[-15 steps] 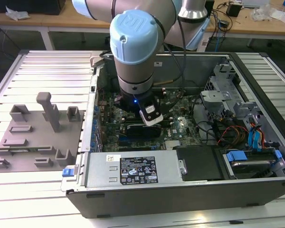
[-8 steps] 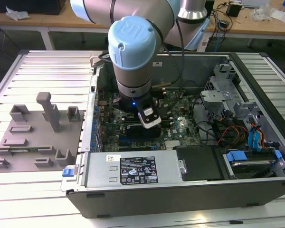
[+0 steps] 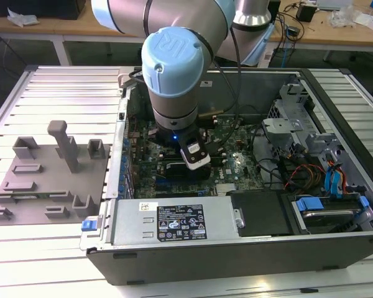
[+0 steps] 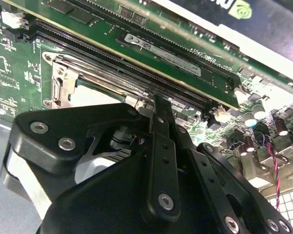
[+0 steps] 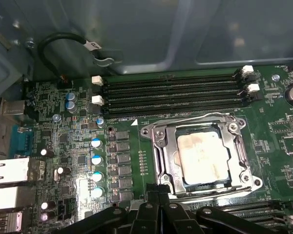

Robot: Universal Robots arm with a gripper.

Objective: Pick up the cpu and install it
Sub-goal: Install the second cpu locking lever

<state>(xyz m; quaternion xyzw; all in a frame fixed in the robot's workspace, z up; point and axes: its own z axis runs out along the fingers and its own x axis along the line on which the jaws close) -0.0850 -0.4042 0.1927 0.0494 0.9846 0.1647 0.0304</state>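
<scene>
The cpu [image 5: 205, 158], a square chip with a pale, smudged silvery top, lies flat inside the metal socket frame [image 5: 158, 151] on the green motherboard. My gripper [image 5: 155, 196] is at the frame's near edge, beside the cpu and not over it. Its two thin black fingers are pressed together with nothing visible between them. In the second wrist view the gripper [image 4: 155, 101] has its tips against the frame's wire lever [image 4: 102, 68]. In the exterior view the arm's wrist [image 3: 174, 118] leans at a tilt over the board inside the open computer case.
Black memory slots [image 5: 176, 92] run along the far side of the socket, and a memory stick [image 4: 161, 48] sits close by. A grey plastic fixture [image 3: 50, 180] lies at the exterior view's left. Drive bays and cables [image 3: 323, 161] crowd the case's right, and the power supply [image 3: 180, 223] is in front.
</scene>
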